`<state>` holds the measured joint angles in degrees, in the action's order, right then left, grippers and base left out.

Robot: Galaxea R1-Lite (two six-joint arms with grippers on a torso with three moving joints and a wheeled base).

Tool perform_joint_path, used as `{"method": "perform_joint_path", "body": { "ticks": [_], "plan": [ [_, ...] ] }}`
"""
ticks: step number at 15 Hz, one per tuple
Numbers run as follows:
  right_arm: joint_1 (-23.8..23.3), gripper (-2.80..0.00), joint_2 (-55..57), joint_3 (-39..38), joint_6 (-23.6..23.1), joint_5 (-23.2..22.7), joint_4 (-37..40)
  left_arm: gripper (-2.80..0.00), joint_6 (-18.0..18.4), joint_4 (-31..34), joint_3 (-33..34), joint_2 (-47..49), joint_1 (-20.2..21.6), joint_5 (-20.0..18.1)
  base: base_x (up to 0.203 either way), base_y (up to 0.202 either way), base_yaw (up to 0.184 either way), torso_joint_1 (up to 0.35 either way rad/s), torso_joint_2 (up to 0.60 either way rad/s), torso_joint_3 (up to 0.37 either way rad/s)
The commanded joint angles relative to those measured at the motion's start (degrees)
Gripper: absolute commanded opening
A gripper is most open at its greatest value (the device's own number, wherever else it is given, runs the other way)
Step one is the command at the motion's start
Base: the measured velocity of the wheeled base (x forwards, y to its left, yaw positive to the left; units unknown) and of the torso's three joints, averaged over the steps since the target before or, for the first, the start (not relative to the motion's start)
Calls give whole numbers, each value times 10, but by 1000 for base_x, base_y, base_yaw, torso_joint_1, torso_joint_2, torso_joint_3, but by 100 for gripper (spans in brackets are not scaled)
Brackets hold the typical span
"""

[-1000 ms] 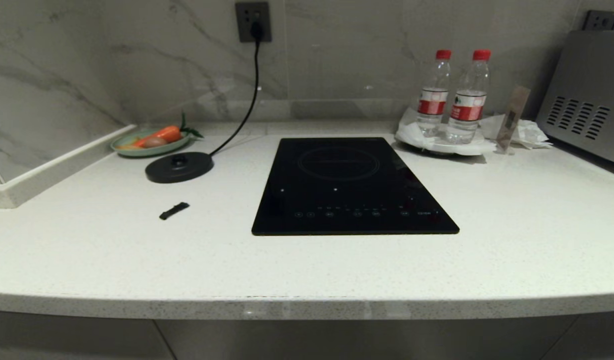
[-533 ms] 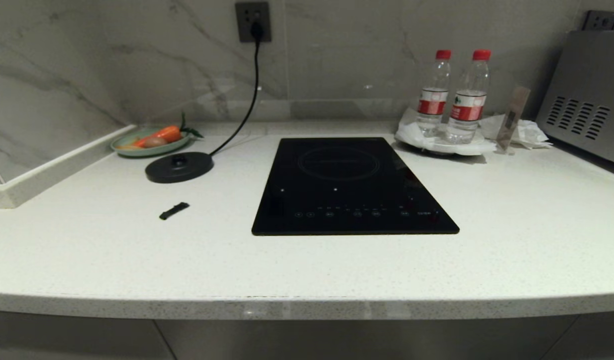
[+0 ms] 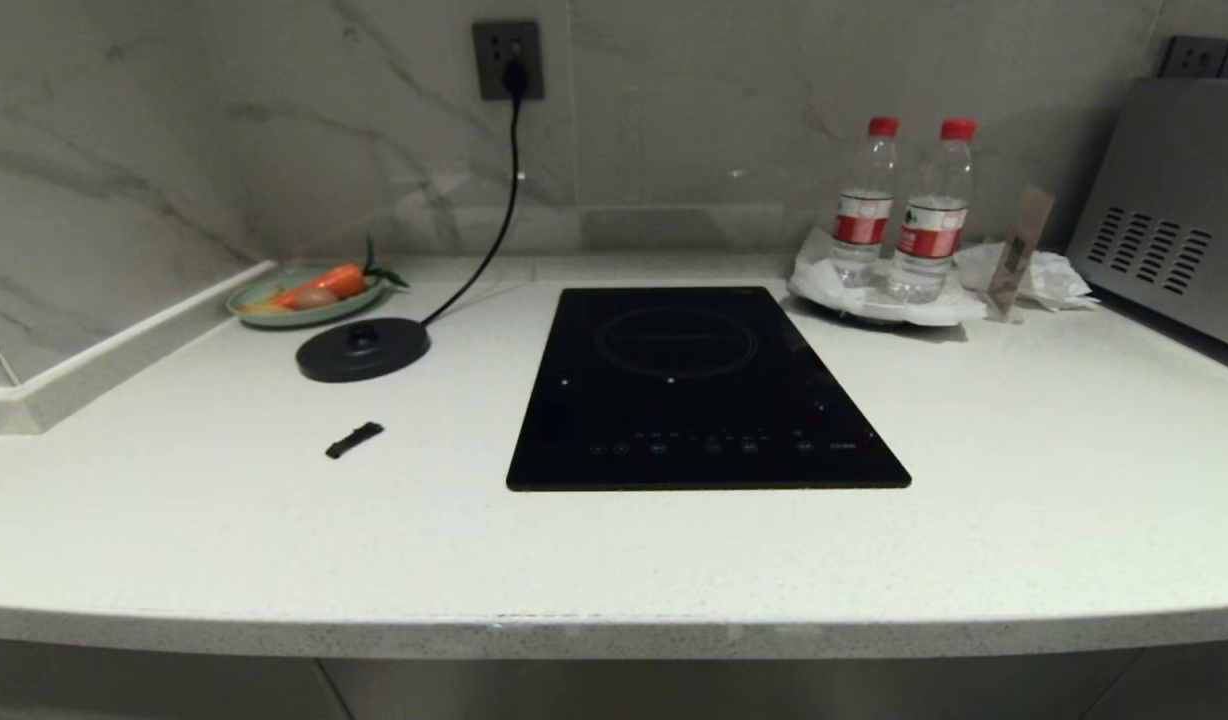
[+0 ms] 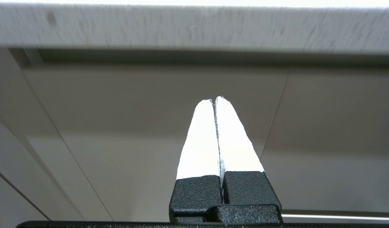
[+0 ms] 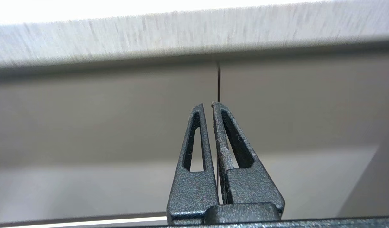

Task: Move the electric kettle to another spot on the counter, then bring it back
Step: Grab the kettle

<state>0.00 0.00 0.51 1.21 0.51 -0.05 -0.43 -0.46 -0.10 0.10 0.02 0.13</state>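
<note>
Where the wrist views look out from below the worktop, the left gripper [image 4: 215,100] is seen with its white-taped fingers pressed together, and the right gripper [image 5: 208,104] with its black fingers closed on nothing. Both are pointed at the grey cabinet fronts [image 4: 134,110] under the lip of the counter [image 3: 1024,520]; neither is seen from the head.

The counter's long axis is laid left to right, its curved front edge nearest the camera. A small black strip [image 3: 354,440] is found left of centre on the stone. Beside it, in the middle, the black hob [image 3: 704,390] is set with its long axis running front to back, controls at the near end. Farther back on the left, the round black base disc [image 3: 363,349] is left bare, its cord [image 3: 494,240] led up to the wall socket [image 3: 508,60]. Behind the disc a green plate [image 3: 264,313] with a carrot [image 3: 324,283] is placed. At the far right two water bottles [image 3: 862,215] are stood upright on a white plate [image 3: 874,305], near a metal appliance [image 3: 1164,210].

The electric kettle is shown in no view, so its place and heading cannot be told.
</note>
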Motion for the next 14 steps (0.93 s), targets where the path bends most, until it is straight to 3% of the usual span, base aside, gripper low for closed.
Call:
{"method": "perform_joint_path", "body": {
  "ticks": [1, 14],
  "plan": [
    [0, -280, 1, 0, 0, 0, 0, -280, 0, -1, 0, 0, 0, 0, 0, 0, 0, 36, -395, -360],
    [0, -280, 1, 0, 0, 0, 0, -280, 0, -1, 0, 0, 1, 0, 0, 0, 0, 117, -495, -384]
  ]
}}
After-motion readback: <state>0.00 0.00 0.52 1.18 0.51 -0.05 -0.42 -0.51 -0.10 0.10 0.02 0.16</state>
